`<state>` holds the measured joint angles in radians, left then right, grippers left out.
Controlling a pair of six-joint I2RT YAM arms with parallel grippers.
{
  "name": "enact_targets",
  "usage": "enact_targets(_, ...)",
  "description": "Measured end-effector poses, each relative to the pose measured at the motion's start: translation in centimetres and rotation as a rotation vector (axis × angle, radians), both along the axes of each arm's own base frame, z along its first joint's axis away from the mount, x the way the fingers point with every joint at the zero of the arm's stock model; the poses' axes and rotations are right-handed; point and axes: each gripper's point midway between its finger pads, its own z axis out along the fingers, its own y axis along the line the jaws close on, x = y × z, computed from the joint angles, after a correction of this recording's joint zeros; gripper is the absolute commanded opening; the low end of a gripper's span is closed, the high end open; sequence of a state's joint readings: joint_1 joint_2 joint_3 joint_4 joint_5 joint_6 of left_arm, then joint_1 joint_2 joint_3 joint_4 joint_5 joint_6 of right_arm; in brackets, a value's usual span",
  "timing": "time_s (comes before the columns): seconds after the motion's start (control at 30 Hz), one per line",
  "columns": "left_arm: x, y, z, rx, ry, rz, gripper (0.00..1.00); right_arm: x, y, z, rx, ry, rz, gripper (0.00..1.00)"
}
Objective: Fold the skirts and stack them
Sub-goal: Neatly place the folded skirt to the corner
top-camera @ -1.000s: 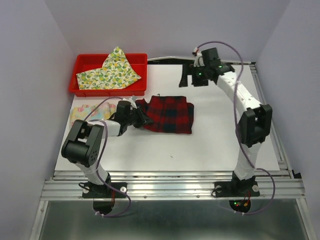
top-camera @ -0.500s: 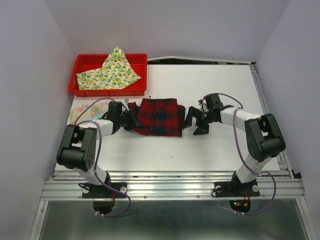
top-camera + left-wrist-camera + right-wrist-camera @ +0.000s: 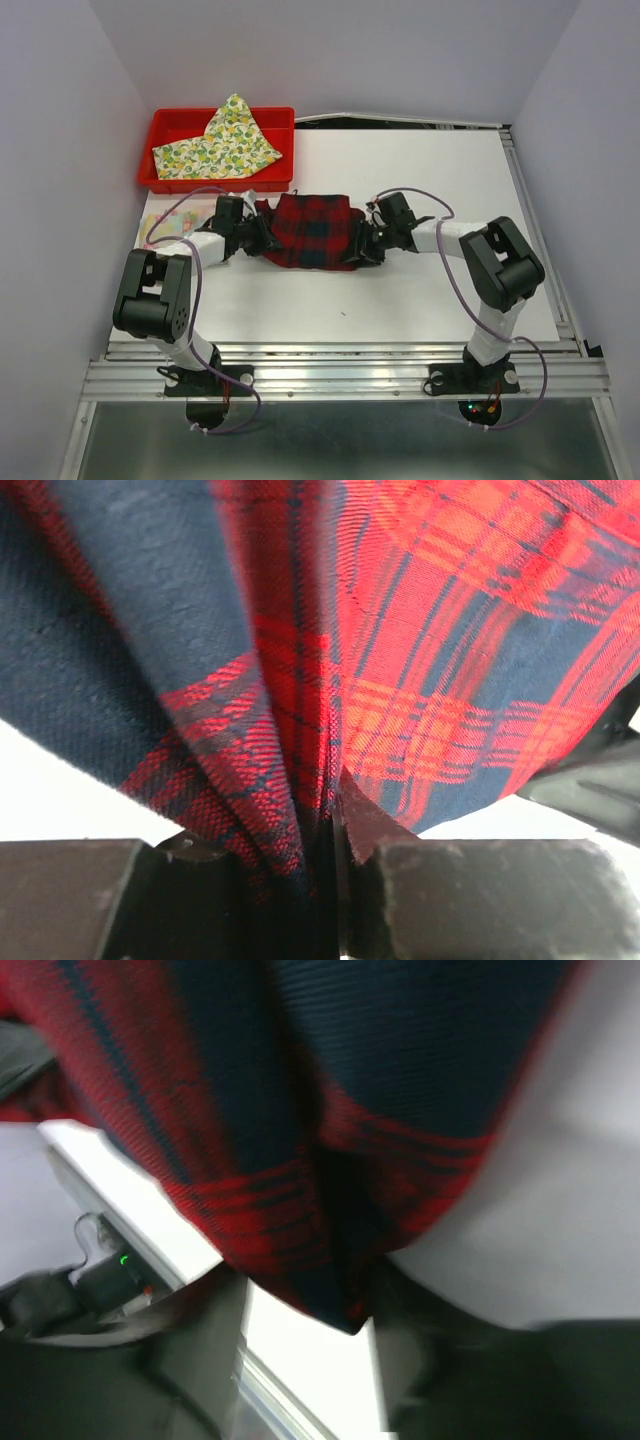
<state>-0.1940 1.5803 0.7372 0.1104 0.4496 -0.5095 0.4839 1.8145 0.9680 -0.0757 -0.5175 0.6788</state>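
Red plaid skirt point(image 3: 310, 232), one; claws point(image 3: 268, 238) point(image 3: 362, 245), two.

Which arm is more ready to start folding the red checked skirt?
Probably left. The left gripper pinches the plaid skirt at its edge; the right gripper sits at the opposite edge, its grip too blurred to judge.

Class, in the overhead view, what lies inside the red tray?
A lemon-print skirt, one corner past the back rim. The floor of the red tray under the cloth is hidden.

White arms point(image 3: 447, 237) with black joints point(image 3: 152, 295), purple cables point(image 3: 405, 191), black left tool point(image 3: 270, 240), black right tool point(image 3: 365, 245)
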Motion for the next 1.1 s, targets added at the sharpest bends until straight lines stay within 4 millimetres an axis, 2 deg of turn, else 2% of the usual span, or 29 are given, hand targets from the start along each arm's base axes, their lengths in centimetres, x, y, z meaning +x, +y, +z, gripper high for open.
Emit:
enact_targets(0.07,0.7,0.4,0.6,0.038,-0.019,-0.016,0.00,0.9,0.1,-0.5,-0.018,-0.008,0.004,0.21)
enact_targets(0.1,1.0,0.6,1.1,0.069,-0.033,-0.037,0.00,1.3,0.2,-0.7,-0.032,-0.017,0.008,0.08)
enact_targets(0.13,1.5,0.7,1.6,0.088,-0.051,-0.052,0.00,1.7,0.3,-0.6,-0.043,-0.033,0.015,0.02)
enact_targets(0.17,1.9,0.9,2.1,0.123,-0.070,-0.077,0.00,2.1,0.6,-0.3,-0.058,-0.053,0.027,0.01)
enact_targets(0.23,2.7,1.4,2.9,0.217,-0.121,-0.131,0.00,2.9,1.4,0.7,-0.079,-0.109,0.057,0.01)
enact_targets(0.37,2.5,2.6,3.6,0.342,-0.176,-0.184,0.00,4.7,4.1,3.7,-0.119,-0.252,0.114,0.01)
enact_targets(0.4,2.2,3.4,4.2,0.395,-0.196,-0.197,0.00,4.9,5.8,5.0,-0.125,-0.307,0.142,0.01)
enact_targets(0.5,1.8,4.7,5.9,0.508,-0.261,-0.226,0.00,5.1,8.3,6.7,-0.143,-0.401,0.178,0.01)
enact_targets(0.6,1.7,6.0,8.3,0.609,-0.347,-0.240,0.00,4.7,9.8,7.1,-0.163,-0.441,0.203,0.01)
enact_targets(0.7,1.8,7.1,10.2,0.685,-0.415,-0.241,0.00,4.6,10.4,6.6,-0.195,-0.462,0.211,0.01)
enact_targets(1.0,1.6,8.0,10.3,0.755,-0.438,-0.279,0.00,5.3,11.2,6.8,-0.226,-0.497,0.213,0.01)
enact_targets(1.1,1.6,7.8,10.0,0.751,-0.437,-0.300,0.00,4.5,11.4,6.3,-0.206,-0.465,0.220,0.49)
